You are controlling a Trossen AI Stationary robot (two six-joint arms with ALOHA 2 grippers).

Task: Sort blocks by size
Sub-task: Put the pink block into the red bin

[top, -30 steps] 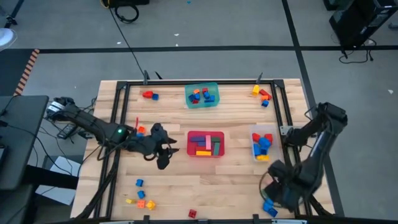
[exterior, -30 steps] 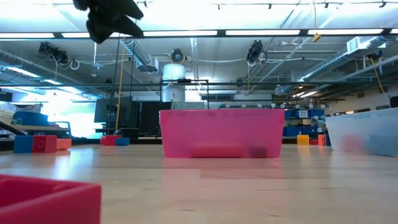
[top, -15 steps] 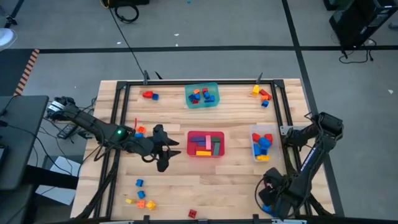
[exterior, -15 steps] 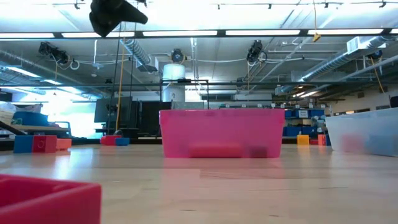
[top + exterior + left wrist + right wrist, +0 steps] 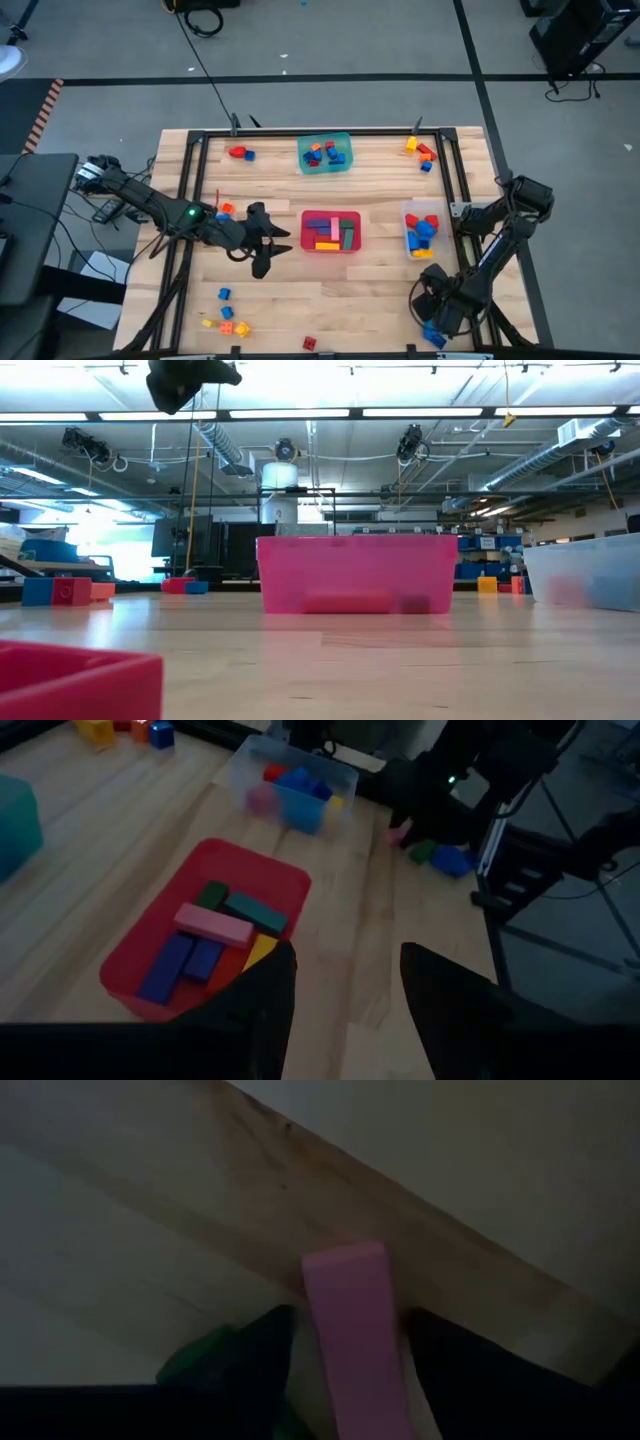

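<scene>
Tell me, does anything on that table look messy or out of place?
Nothing is spilled or broken. The three tubs sit upright: teal tub, red tub, clear tub. Loose blocks are still scattered in clusters near the table's corners. The right gripper stands around a pink bar at the table's edge.

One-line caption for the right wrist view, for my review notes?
Right pincer straddles a pink bar block lying on the wooden table, a green block beside it.
</scene>
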